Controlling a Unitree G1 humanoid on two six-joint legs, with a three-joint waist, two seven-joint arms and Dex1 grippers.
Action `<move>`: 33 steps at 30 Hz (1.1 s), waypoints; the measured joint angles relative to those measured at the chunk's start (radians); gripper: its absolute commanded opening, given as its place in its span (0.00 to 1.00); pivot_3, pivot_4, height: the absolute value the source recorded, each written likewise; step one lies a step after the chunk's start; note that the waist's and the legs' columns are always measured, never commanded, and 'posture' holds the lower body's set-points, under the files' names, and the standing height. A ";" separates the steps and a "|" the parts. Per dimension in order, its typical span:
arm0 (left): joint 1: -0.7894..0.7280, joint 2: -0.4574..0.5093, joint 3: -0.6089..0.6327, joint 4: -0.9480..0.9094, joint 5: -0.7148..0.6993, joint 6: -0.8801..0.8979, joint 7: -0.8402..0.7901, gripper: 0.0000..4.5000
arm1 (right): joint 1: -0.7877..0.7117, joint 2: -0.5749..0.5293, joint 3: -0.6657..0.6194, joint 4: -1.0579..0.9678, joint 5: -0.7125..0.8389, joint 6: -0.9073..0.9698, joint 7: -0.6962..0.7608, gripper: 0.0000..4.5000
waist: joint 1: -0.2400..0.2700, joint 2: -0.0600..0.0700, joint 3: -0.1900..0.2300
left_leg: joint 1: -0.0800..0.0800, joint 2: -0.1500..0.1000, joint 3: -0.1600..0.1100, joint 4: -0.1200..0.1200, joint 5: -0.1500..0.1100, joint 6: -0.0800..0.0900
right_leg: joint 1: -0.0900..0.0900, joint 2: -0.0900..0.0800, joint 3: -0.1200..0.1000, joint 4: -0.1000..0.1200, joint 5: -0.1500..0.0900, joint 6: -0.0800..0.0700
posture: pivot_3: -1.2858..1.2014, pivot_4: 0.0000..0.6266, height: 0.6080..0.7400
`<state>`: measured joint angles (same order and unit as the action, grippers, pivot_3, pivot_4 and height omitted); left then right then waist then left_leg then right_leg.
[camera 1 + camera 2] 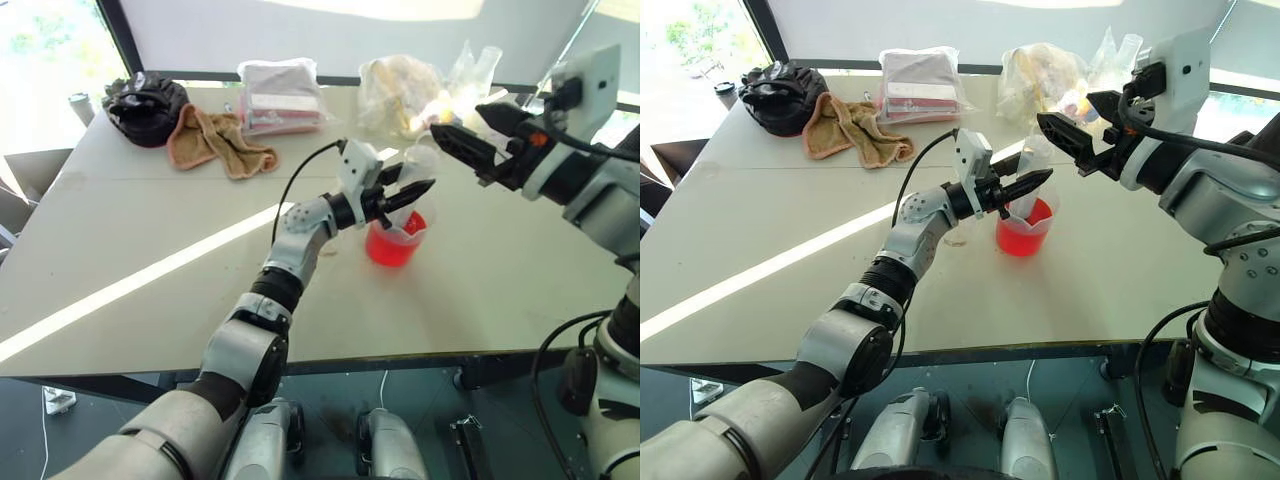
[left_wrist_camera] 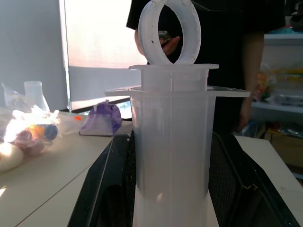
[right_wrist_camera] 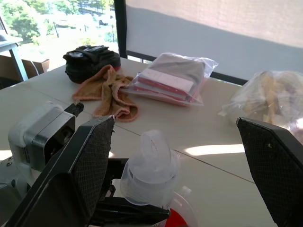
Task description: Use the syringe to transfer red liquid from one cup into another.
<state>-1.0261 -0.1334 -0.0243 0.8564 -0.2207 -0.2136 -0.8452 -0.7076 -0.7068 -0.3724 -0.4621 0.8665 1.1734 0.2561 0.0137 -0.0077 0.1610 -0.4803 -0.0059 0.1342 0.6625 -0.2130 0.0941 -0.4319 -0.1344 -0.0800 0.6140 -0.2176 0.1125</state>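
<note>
The syringe (image 1: pixel 412 178) is clamped upright in the left end effector (image 1: pixel 408 194), its lower end down in the beaker (image 1: pixel 395 240) of red liquid (image 1: pixel 391 250); it is judged to be held this way so that the nozzle sits in the liquid while the ring-topped plunger (image 2: pixel 169 30) is left free above the barrel. The right end effector (image 1: pixel 487 140) is held just beyond and above, its fingers (image 3: pixel 90 156) spread wide to either side of the plunger ring, seemingly placed to take hold of it and draw it up. One syringe and one red beaker are counted near the middle of the table (image 1: pixel 130 240); the smaller receiving cup cannot be told apart from the clutter. Farther back, one orange towel (image 1: pixel 210 140), one black bundle (image 1: pixel 143 105), one clear bag of flat packets (image 1: pixel 282 95) and one clear bag of pale items (image 1: pixel 400 90) are lined along the far edge.
</note>
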 measured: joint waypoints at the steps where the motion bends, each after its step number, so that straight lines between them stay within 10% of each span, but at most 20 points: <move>1: -0.001 -0.001 0.000 0.003 0.003 -0.001 0.001 0.32 | 0.013 0.000 0.008 -0.003 -0.001 0.000 -0.001 0.95 | 0.000 0.000 0.000 | 0.000 0.000 0.000 0.000 0.000 0.000 | 0.000 0.000 0.000 0.000 0.000 0.000 | 0.52 0.24 1.00; 19: -0.002 -0.005 -0.001 0.005 0.014 0.001 -0.001 0.32 | 0.035 0.021 0.076 0.056 -0.115 -0.112 -0.003 0.95 | 0.000 0.000 0.000 | 0.000 0.000 0.000 0.000 0.000 0.001 | 0.000 0.001 -0.001 0.000 0.000 0.000 | 0.52 0.24 1.00; 28: -0.002 -0.008 -0.003 0.001 0.017 0.011 0.003 0.32 | 0.017 0.049 0.130 0.070 -0.146 -0.115 -0.013 0.07 | -0.001 0.000 0.000 | 0.000 0.000 0.000 0.000 0.000 0.001 | 0.000 0.001 -0.001 0.000 0.000 0.000 | 0.52 0.24 1.00; 33: 0.001 -0.007 -0.002 0.001 0.018 0.012 0.003 0.32 | 0.014 0.069 0.143 0.067 -0.160 -0.120 -0.028 0.01 | 0.000 0.000 0.000 | 0.000 0.000 0.000 0.000 -0.001 0.001 | 0.000 0.000 -0.001 0.000 0.000 0.000 | 0.52 0.24 1.00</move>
<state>-1.0254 -0.1399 -0.0266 0.8574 -0.2026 -0.2021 -0.8420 -0.6940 -0.6374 -0.2294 -0.3950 0.7069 1.0531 0.2278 0.0133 -0.0077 0.1611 -0.4803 -0.0062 0.1343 0.6626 -0.2136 0.0950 -0.4318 -0.1339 -0.0807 0.6137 -0.2177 0.1125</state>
